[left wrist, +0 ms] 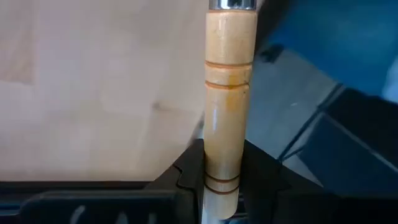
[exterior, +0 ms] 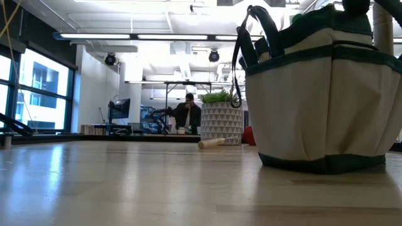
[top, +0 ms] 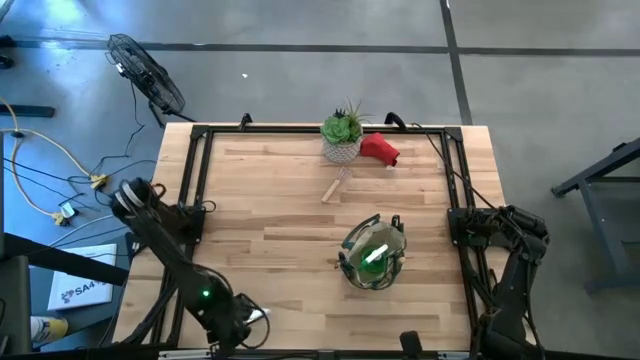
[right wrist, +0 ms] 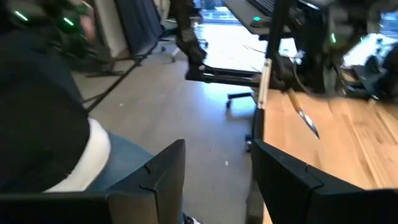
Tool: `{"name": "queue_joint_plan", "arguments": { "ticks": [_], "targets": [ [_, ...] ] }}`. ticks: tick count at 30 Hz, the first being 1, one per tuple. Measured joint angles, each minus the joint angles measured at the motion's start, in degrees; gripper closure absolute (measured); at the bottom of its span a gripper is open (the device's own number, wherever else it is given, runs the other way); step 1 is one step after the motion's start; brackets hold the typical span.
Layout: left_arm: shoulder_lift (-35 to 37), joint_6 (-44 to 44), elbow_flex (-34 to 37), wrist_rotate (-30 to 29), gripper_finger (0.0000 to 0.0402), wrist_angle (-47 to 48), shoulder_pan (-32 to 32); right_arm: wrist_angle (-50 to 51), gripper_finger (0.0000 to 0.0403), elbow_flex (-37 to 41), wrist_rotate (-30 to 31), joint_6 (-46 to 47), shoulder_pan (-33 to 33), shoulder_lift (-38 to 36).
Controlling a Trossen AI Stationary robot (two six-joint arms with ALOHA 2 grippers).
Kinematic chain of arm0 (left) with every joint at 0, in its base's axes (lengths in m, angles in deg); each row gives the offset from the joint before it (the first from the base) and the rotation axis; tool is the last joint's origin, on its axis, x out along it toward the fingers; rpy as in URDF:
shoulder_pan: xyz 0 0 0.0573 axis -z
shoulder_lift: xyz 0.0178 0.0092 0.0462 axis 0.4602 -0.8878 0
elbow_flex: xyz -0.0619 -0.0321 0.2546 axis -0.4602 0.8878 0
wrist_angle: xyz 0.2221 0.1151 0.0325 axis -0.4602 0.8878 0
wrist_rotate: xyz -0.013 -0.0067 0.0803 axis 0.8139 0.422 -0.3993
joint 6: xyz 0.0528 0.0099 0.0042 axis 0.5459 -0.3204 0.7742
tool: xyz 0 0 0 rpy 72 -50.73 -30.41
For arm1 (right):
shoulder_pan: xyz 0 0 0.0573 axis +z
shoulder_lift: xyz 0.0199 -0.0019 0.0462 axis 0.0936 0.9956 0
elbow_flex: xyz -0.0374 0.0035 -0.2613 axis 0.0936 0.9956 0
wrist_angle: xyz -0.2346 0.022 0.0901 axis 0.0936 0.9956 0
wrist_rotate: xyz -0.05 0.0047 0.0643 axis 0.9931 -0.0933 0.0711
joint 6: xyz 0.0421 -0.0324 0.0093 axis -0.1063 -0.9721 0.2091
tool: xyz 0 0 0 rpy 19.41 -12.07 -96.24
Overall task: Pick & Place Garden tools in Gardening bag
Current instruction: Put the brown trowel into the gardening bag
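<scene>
The tan gardening bag (top: 373, 255) with a dark green rim stands right of the table's middle, with green items inside; it fills the right of the low view (exterior: 320, 94). My left gripper (left wrist: 227, 180) is at the near edge, left of the bag (top: 252, 318), shut on a wooden-handled silver trowel (left wrist: 229, 93). A wooden-handled tool (top: 337, 185) and a red soft item (top: 380, 150) lie by the white plant pot (top: 342, 140) at the far side. My right gripper (right wrist: 214, 180) is open and empty at the table's near right corner. My left gripper pinches the trowel's wooden handle near its free end (left wrist: 222, 168) between its two fingers (left wrist: 189, 171), which lie across the handle. The handle runs straight out from the jaws to its metal collar (left wrist: 231, 5). In the right wrist view the silver blade (right wrist: 308, 121) slants down above the table.
A black frame (top: 200, 170) runs along the table's left, far and right edges. The potted green plant stands at the far middle (exterior: 221, 119). Bare wood lies between the left gripper and the bag (top: 290, 250). A person (exterior: 188, 113) sits in the room beyond.
</scene>
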Motion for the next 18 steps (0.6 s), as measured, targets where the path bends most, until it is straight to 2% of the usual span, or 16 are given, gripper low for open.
{"name": "queue_joint_plan", "arguments": {
  "ticks": [5,11,14,18],
  "targets": [
    [3.02,-1.29,-8.73,-1.29,0.0337,-0.10,-1.50,3.18,0.0227,0.00,0.69,3.77,0.02,0.00],
    [3.06,-2.40,-17.88,1.22,0.0337,0.11,-6.32,5.32,0.0227,0.00,0.76,5.44,0.15,0.00],
    [3.08,-1.71,-19.82,3.96,0.0337,0.77,-8.50,7.29,0.0227,0.00,1.61,6.94,0.26,0.00],
    [3.07,-3.27,-20.18,10.90,0.0337,1.01,-10.54,11.36,0.0227,0.00,3.46,9.92,-0.32,0.00]
  ]
}}
